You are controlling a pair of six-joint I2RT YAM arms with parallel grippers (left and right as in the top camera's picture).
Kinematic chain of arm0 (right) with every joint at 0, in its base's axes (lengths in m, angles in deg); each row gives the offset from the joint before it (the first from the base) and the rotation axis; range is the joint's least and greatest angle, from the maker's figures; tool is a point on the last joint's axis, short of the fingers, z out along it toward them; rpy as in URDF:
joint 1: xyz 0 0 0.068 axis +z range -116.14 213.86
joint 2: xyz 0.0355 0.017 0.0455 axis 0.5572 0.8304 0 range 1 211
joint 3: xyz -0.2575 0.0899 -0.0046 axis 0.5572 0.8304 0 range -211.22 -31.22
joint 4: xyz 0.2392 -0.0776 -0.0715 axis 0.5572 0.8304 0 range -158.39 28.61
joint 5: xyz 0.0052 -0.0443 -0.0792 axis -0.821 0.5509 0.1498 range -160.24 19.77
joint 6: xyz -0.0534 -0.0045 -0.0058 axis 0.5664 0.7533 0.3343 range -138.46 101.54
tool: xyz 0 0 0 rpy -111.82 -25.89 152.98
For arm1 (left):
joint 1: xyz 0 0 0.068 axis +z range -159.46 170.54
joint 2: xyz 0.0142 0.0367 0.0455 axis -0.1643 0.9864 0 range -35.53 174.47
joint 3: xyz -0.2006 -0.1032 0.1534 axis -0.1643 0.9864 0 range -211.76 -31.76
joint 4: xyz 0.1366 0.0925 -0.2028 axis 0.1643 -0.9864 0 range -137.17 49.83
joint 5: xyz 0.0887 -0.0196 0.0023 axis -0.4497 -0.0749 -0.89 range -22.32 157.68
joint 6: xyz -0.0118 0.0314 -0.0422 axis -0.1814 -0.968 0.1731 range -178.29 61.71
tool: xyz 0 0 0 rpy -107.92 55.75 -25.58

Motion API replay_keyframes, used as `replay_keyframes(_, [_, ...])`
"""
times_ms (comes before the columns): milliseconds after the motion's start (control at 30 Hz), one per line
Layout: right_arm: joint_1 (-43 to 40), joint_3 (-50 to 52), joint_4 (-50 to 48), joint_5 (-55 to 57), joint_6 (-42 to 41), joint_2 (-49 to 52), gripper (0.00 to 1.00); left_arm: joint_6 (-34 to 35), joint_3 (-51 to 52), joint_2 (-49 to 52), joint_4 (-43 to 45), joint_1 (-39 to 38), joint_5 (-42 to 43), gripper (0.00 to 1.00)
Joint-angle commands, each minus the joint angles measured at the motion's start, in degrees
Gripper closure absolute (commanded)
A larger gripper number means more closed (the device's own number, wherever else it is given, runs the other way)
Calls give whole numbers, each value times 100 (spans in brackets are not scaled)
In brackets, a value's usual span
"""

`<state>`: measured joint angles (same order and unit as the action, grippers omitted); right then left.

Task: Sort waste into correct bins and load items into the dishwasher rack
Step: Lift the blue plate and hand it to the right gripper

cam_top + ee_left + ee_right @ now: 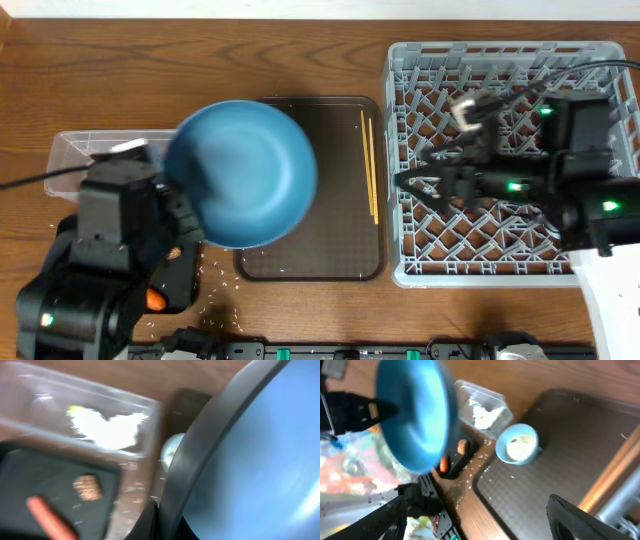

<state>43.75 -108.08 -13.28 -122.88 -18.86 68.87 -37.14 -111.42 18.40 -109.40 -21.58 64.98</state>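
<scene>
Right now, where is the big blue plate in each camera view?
Overhead: blue plate left of centre, overlapping the brown tray's left side.
Left wrist: fills the right half, very close.
Right wrist: upper left, tilted nearly edge-on.
Shared landmark: the clear tub, near the plate in all three.

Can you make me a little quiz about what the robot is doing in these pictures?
1. True or false: the chopsticks lie in the dishwasher rack.
2. Which gripper holds the blue plate? A) left B) right
3. Fill in: the carrot lies in the ____ tray.
Key: 1 false, they lie on the brown tray; 2 A, the left gripper; 3 black, the black tray.
</scene>
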Motion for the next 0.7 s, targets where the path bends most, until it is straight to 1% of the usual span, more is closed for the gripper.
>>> replay_keyframes(0, [581, -17, -299, 417, -483, -4, 18, -122, -79, 168, 127, -350, 656, 94])
replay_keyframes(100, [1016, -17, -675, 780, -719, -4, 17, -120, -79, 330, 293, -693, 658, 94])
replay_keyframes(267, [1545, -17, -776, 2330, -990, 33, 17, -120, -79, 437, 756, -1246, 656, 94])
replay_keyframes(300, [1628, -17, -778, 2677, -1038, 59, 19, -120, -79, 437, 850, -1340, 654, 94])
replay_keyframes(367, [1683, -17, -802, 2966, -1093, 107, 27, -120, -79, 437, 973, -1432, 654, 94])
replay_keyframes(433, [1681, -17, -826, 3038, -1093, 160, 39, -118, -79, 437, 1060, -1488, 658, 94])
replay_keyframes(500, [1676, -17, -868, 3126, -1093, 223, 56, -120, -79, 437, 1106, -1545, 656, 94])
replay_keyframes(667, [1676, -17, -944, 3364, -1091, 221, 85, -120, -79, 450, 1110, -1598, 654, 94])
